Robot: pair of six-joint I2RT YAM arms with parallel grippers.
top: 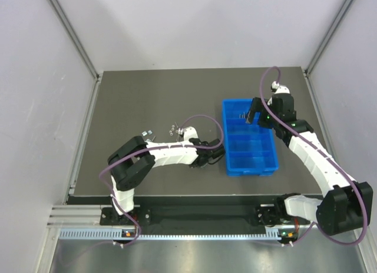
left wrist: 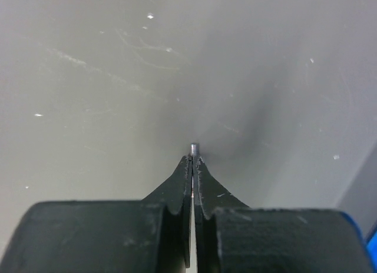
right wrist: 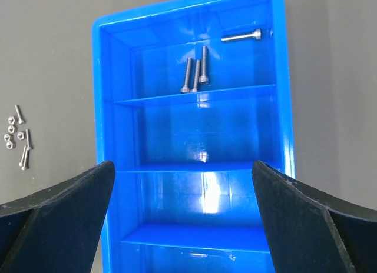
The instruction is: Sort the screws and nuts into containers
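Left gripper [left wrist: 192, 162]: clamped on one screw [left wrist: 194, 147], pinched at the very fingertips; so slight a hold may drop it. Right gripper [right wrist: 182, 167]: spread wide, blue tray [right wrist: 284, 108] directly beneath.

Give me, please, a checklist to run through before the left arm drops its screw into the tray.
1. Grip: left hand is shut on a screw, whose tip pokes out: ok.
2. Left hand over the blue tray: not ok; it is above the table, beside the tray's left wall.
3. Target known: four screws lie in one end compartment: ok.
4. Right hand open and empty: ok.
5. Right hand out of the way: cannot tell; it hangs over the tray.
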